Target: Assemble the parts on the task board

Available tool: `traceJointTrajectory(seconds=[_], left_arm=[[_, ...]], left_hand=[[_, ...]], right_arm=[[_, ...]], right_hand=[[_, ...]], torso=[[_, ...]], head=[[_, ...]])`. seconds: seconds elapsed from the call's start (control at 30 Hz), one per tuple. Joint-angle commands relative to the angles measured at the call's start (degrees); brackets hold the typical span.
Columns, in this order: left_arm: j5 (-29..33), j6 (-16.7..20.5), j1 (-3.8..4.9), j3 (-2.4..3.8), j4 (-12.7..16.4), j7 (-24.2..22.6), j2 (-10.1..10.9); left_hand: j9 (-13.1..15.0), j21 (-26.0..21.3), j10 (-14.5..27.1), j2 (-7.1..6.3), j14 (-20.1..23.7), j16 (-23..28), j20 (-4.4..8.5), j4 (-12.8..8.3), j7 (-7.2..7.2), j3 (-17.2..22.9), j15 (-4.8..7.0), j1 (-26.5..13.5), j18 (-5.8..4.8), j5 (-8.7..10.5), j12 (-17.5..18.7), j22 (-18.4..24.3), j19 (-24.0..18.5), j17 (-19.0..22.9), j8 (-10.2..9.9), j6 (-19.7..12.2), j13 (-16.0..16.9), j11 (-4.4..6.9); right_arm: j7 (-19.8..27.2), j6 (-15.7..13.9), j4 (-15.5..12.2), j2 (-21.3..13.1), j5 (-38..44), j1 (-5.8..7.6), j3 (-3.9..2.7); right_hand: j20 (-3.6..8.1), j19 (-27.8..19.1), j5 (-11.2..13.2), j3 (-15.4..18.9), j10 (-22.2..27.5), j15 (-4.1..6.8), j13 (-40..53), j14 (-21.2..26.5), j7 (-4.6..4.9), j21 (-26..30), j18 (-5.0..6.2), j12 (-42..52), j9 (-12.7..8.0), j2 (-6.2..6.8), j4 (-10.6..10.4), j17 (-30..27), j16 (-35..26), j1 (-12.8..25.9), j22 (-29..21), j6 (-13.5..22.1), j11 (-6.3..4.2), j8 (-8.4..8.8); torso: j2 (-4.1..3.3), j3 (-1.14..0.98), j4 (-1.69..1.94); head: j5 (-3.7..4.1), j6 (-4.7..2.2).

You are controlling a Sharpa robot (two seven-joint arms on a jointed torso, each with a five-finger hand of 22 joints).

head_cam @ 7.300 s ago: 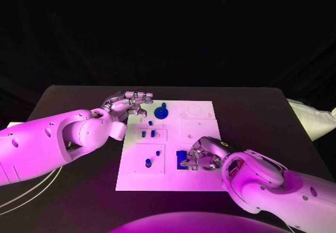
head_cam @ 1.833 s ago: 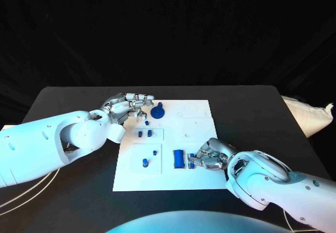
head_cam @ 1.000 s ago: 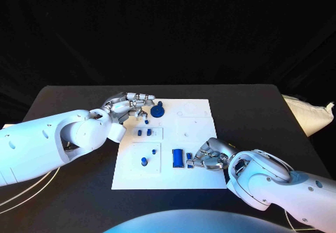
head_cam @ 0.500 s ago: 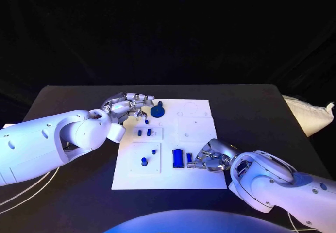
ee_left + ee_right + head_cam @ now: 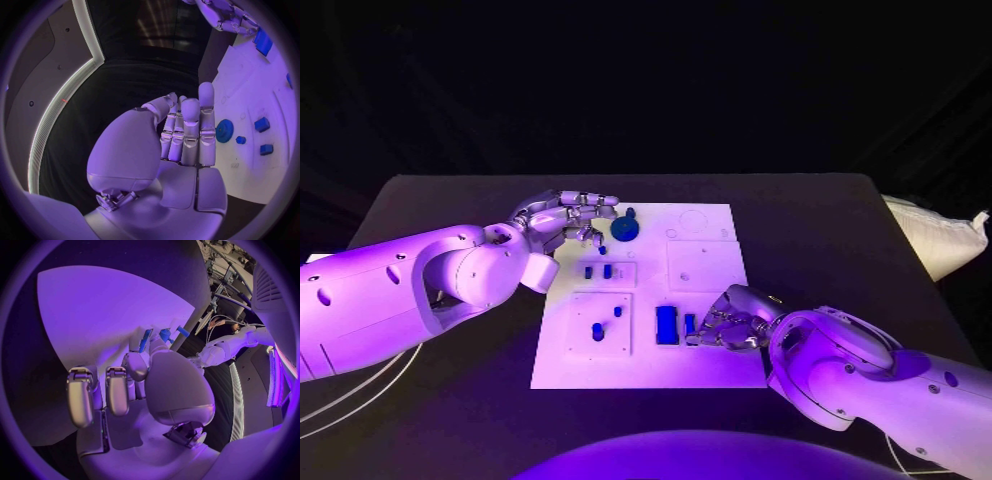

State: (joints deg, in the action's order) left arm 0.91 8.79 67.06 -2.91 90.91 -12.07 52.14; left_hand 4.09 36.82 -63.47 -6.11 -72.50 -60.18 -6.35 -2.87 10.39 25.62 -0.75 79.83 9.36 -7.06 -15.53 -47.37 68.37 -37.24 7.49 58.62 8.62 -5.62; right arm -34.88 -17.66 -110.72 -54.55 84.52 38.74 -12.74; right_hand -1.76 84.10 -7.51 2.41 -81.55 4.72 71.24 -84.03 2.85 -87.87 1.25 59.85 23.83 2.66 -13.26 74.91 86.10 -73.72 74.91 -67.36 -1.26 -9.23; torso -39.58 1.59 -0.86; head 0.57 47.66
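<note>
Since seven seconds ago the right hand [image 5: 728, 325] has shifted right, baring a long blue part [image 5: 666, 325] on the task board [image 5: 704, 270]; it is closed and empty near a thin blue piece [image 5: 145, 339], clearest from its wrist. Left hand [image 5: 568, 217] hovers curled, empty, beside the blue gear [image 5: 224, 131]. No writing is legible.

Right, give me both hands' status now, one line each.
Left hand: fingers curled at the task board's far left corner, holding nothing visible.
Right hand: closed and empty, near a small blue part beside the blue block.
</note>
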Motion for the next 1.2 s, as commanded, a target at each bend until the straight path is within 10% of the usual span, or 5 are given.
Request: traceJointTrajectory(seconds=[0.03,0.57,0.8,1.1,1.2], left_arm=[[-0.2,-1.1,0.0,0.03,0.1,-0.1,-0.1],[-0.1,-1.0,-0.26,0.02,-0.4,-0.5,-0.4],[2.6,2.5,-0.95,0.04,-1.6,-3.2,-1.3],[7.0,7.9,-1.59,0.09,-6.8,-8.4,-4.5],[8.2,8.8,-2.13,0.12,-9.3,-10.2,-6.0]], left_hand=[[-0.1,-0.2,0.4,0.18,0.5,-0.3,0.01,-0.1,-0.04,0.0,0.04,0.4,1.1,-0.25,-0.3,-0.1,-0.2,0.1,0.3,-0.4,0.1,-0.15],[-0.1,-0.2,0.5,0.24,0.7,-0.1,-0.02,-0.1,-0.03,0.0,0.01,0.2,1.09,-0.24,-0.4,-0.1,-0.3,0.6,0.3,-0.4,0.1,-0.17],[-0.1,-1.5,1.4,-0.08,5.4,4.3,-0.31,0.1,-0.05,-0.5,-0.31,-0.7,1.07,-0.19,-1.1,0.4,-2.7,6.4,0.8,-0.7,0.0,-0.33],[-0.2,-8.9,2.4,-0.06,13.6,19.5,-1.69,1.1,0.01,-1.9,-1.86,-2.1,0.89,-0.16,-1.9,4.7,-11.7,14.3,1.6,-1.1,-0.7,-0.87],[-0.3,-12.4,4.0,0.08,16.0,27.8,-2.66,1.8,0.38,-1.6,-3.51,-2.3,0.67,-0.26,-0.6,7.1,-15.3,18.3,1.2,-2.2,-1.8,-1.63]], right_arm=[[0.1,1.5,0.6,0.3,2.3,-0.22,0.14],[7.3,-5.1,-0.3,-3.0,-8.4,2.53,-0.26],[26.1,-13.0,7.3,-2.4,-34.9,6.42,-0.24],[48.1,-11.6,21.9,3.3,-64.2,10.06,0.1],[52.0,-8.8,26.8,6.2,-69.4,10.71,0.12]], right_hand=[[0.38,4.3,0.4,-0.1,-0.3,0.22,0.1,-4.9,0.09,0.0,-0.5,0.0,-0.1,-0.28,0.4,9.7,0.1,-0.9,12.4,0.0,-0.09,0.41],[-0.11,3.6,-1.2,6.9,1.2,-0.44,-1.8,-4.6,1.06,1.0,-0.17,-3.7,-0.4,1.67,-3.5,8.7,-0.6,6.2,11.2,2.4,0.77,2.01],[-0.8,0.9,-3.1,6.5,2.9,-1.16,-3.8,-3.6,2.05,4.7,1.06,-7.1,-0.8,-0.12,-2.3,4.7,-3.7,3.1,6.8,4.7,1.63,3.56],[-2.55,-16.2,-2.3,4.1,15.9,-3.07,-23.9,5.8,4.65,34.9,7.91,-34.7,-2.4,-4.42,3.9,-23.7,-31.7,-7.7,-23.9,9.7,3.85,5.59],[-4.06,-23.8,-1.5,2.6,21.7,-5.54,-31.3,14.9,6.86,48.3,8.89,-42.6,-5.1,-6.12,4.6,-36.6,-48.9,-10.1,-34.8,17.7,6.46,5.49]], torso=[[-0.05,-0.02,0.03],[0.83,0.37,-0.16],[2.48,0.93,-0.05],[5.75,1.67,-0.37],[6.5,1.66,-0.72]], head=[[-0.14,0.06],[0.11,-0.98],[0.56,-2.31],[0.39,-6.53],[0.1,-7.98]])
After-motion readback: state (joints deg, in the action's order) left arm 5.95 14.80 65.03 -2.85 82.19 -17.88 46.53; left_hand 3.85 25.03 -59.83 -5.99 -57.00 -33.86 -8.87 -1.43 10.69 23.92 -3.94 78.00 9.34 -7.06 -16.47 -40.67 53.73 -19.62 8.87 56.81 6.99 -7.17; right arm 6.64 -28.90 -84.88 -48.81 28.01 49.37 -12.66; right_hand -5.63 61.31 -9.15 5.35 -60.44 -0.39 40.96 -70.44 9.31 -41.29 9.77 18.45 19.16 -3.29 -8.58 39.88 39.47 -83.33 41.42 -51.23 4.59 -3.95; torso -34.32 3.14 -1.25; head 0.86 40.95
